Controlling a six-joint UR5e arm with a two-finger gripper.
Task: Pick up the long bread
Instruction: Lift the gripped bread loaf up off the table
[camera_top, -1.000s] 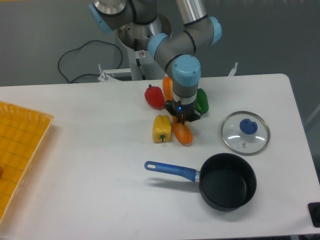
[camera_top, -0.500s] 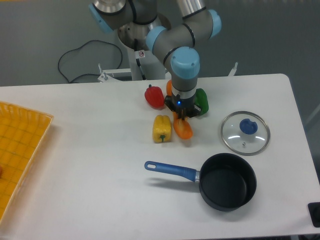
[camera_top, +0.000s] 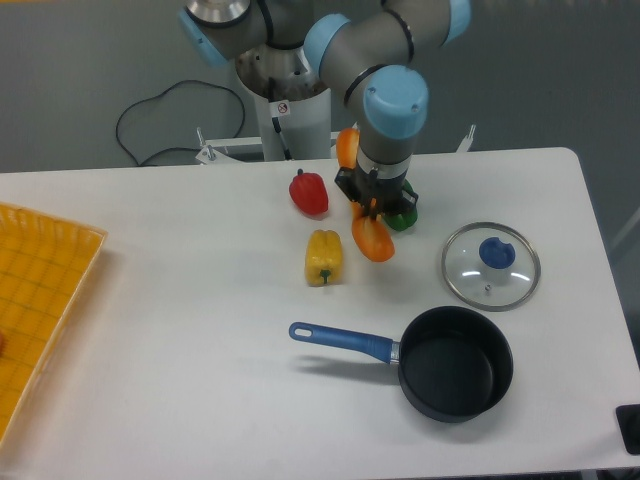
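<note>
The long bread (camera_top: 372, 240) is an orange-golden toy baguette, tilted, with its lower end hanging well above the table and its upper end showing behind the wrist. My gripper (camera_top: 375, 207) is shut on its middle and points straight down. The grip point itself is partly hidden by the black fingers. A yellow pepper (camera_top: 323, 256) lies on the table just left of the bread's lower end.
A red pepper (camera_top: 309, 192) sits left of the gripper, and a green pepper (camera_top: 404, 216) peeks out behind it on the right. A glass lid (camera_top: 490, 265) lies to the right, a black pot with a blue handle (camera_top: 455, 362) in front, and a yellow tray (camera_top: 40, 290) at the far left.
The gripper has risen and shifted slightly right with the bread in it. The bread has come up off the table and away from the yellow pepper.
</note>
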